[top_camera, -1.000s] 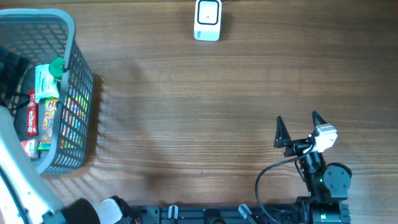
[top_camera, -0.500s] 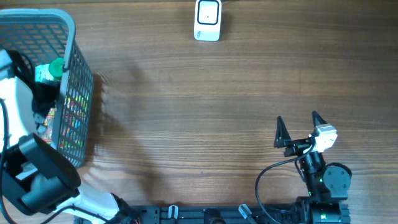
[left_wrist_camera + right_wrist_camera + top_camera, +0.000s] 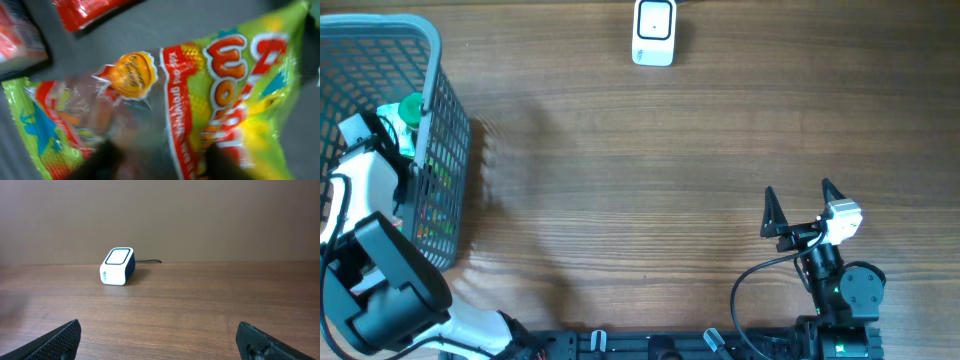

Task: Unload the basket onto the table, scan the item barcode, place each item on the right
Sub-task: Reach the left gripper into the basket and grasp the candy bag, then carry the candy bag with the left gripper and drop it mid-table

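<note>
The item under my left gripper (image 3: pixel 162 165) is a green, yellow and red candy bag (image 3: pixel 220 85) with a clear middle, lying in the grey wire basket (image 3: pixel 432 45) at the table's left edge. The picture is blurred. My dark fingers (image 3: pixel 107 160) stand partly closed on either side of the bag's clear part; whether they pinch it does not show. In the overhead view the left gripper (image 3: pixel 413 168) reaches down into the basket. The white barcode scanner (image 3: pixel 654 32) stands at the far edge of the table, also in the right wrist view (image 3: pixel 117 266). My right gripper (image 3: pixel 802 205) stands open and empty near the front right.
The basket holds other goods: a green-capped pack (image 3: pixel 408 108) and red packets (image 3: pixel 85 10) beside the bag. The scanner's cable runs off behind it. Bare wooden table (image 3: pixel 640 180) lies between basket, scanner and right arm.
My left arm has swung into the basket and gone lower, and its fingers have come in from wide open. The right arm has not moved.
</note>
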